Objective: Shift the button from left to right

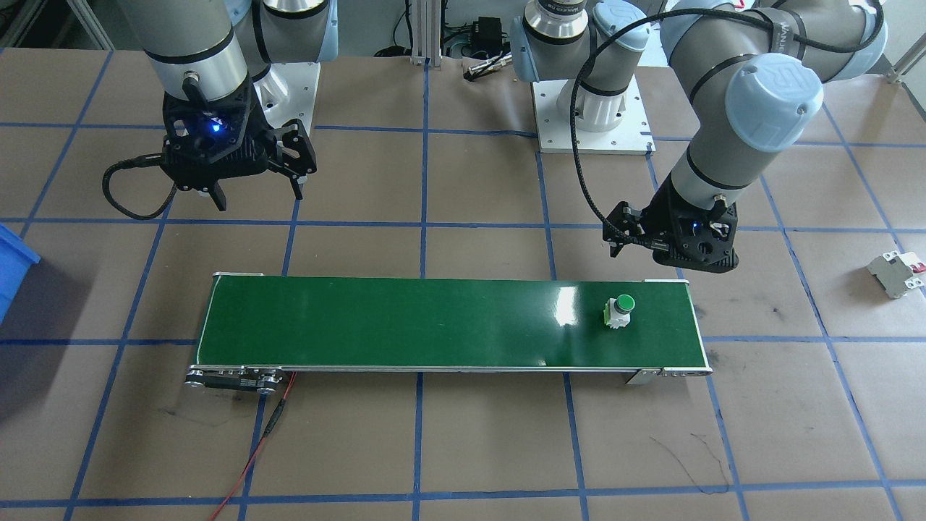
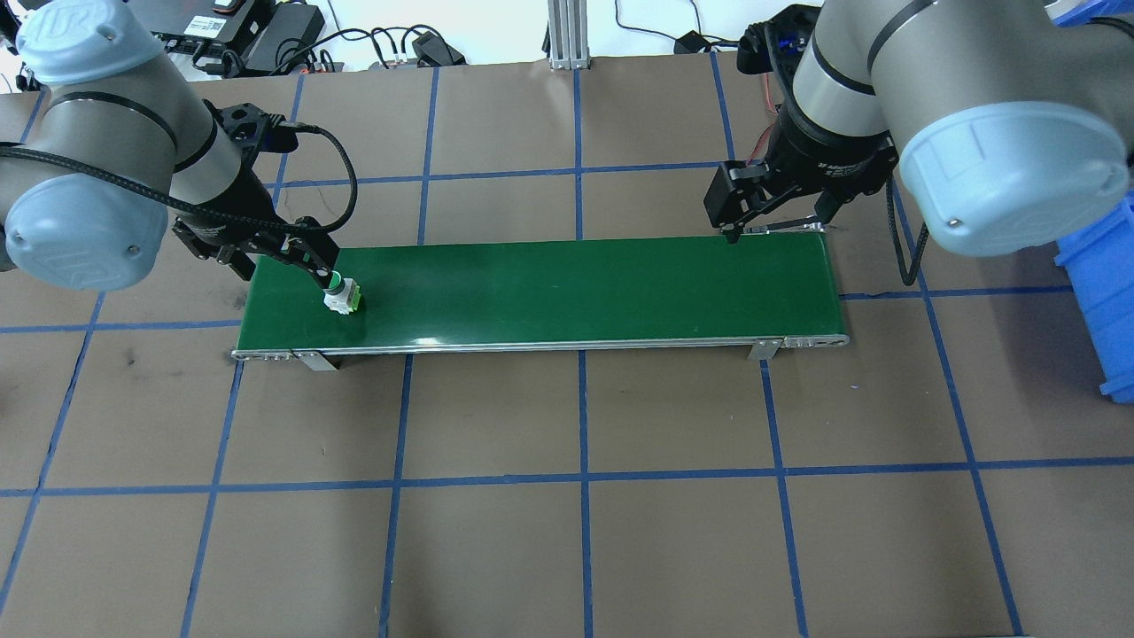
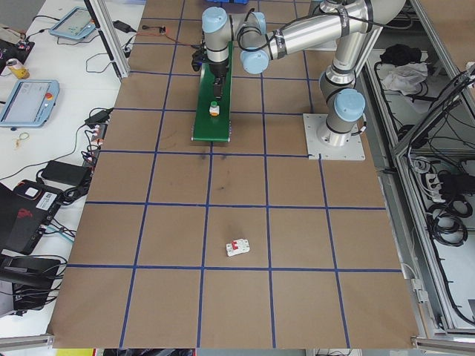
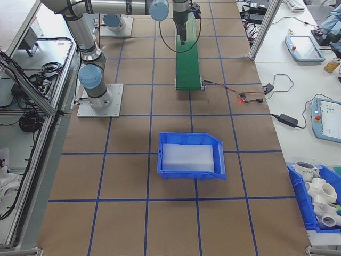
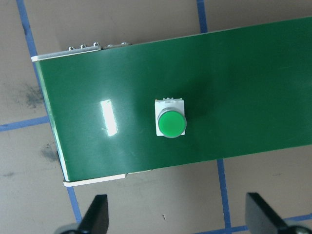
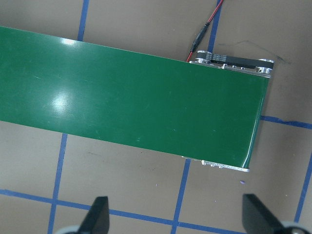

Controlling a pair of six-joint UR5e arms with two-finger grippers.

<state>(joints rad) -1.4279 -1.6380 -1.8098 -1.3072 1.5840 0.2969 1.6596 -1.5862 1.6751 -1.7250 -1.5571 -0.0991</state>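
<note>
1. Standing on the long green conveyor belt (image 1: 448,322) near its end on the robot's left, the small push-button with a round green cap on a white blocky body (image 1: 619,311) rests free of both tools; the belt lies on the brown, blue-taped surface (image 1: 492,449).

2. Handling, as a judgement: the button looks like hard moulded plastic, light and stiff, unlikely to deform under the fingers. Its domed cap is probably smooth and offers little purchase.

3. Hold, as a judgement: the flat opposite faces of the white body, below the cap, seem the surest place to close on.

4. Orientation: in the left wrist view the green cap (image 5: 171,124) faces almost straight at the camera, so the button's long axis runs roughly vertical, cap up, body (image 5: 169,104) seated on the belt. The front-facing view suggests a slight lean.

5. Left tool (image 5: 178,218): fingers spread wide apart, holding nothing, poised above and just to one side of the button.

6. Right tool (image 1: 258,194): fingers likewise spread wide, empty, hanging near the belt's far end, well apart from the button.
</note>
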